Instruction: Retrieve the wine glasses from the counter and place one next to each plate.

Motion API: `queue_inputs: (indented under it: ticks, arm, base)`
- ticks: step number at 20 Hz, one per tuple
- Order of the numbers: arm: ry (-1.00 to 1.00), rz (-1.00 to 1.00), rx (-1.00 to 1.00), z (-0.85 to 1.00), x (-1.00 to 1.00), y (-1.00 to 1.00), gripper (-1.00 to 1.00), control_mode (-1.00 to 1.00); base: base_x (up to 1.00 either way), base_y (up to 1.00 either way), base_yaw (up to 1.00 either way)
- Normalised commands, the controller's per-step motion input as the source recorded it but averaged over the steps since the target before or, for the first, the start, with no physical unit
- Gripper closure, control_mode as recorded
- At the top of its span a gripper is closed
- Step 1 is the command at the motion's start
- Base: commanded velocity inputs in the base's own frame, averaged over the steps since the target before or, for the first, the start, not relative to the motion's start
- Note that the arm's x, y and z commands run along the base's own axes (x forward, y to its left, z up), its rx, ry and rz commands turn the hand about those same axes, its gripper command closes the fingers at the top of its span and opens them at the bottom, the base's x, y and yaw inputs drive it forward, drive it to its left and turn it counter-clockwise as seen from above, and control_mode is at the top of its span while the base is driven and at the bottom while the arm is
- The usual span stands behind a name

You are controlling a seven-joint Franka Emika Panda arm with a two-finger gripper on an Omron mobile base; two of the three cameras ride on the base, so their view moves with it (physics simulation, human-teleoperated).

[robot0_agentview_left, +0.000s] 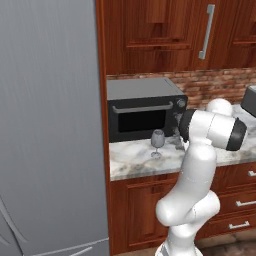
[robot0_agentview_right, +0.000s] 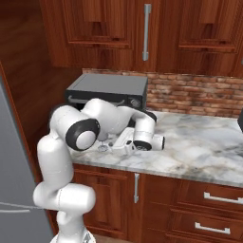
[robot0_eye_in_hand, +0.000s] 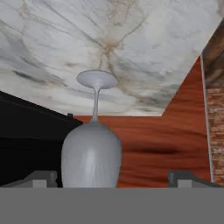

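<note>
My two-finger gripper (robot0_eye_in_hand: 112, 178) stood wide, holding nothing, one dark fingertip on each side of the bowl of a small clear greyish stemmed wine glass (robot0_eye_in_hand: 91, 151). That glass stood upright on the white-grey marbled stone counter (robot0_agentview_left: 135, 160), just in front of the black microwave (robot0_agentview_left: 145, 109).

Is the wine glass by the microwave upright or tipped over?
Upright: the wine glass stands on its round foot on the counter, bowl above the stem.

A black microwave (robot0_agentview_left: 145, 111) stands against a brick backsplash (robot0_agentview_right: 190, 95), beside a grey refrigerator (robot0_agentview_left: 50, 125).
</note>
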Motion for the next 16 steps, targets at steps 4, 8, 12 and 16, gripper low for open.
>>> queue_inputs:
  ticks: [4,8,12,16]
  arm:
    - [0.00,0.00,0.01,-0.31,0.24,0.04,-1.00,-1.00]
    - [0.00,0.00,0.00,-0.25,0.12,0.05,-1.00,-1.00]
    - [0.00,0.00,0.01,-0.09,0.00,0.01,-1.00,-1.00]
    - [0.00,0.00,0.00,0.00,0.00,0.15,-1.00,-1.00]
  base:
    - [0.00,0.00,0.00]
    - [0.00,0.00,0.00]
    - [0.00,0.00,0.00]
    - [0.00,0.00,0.00]
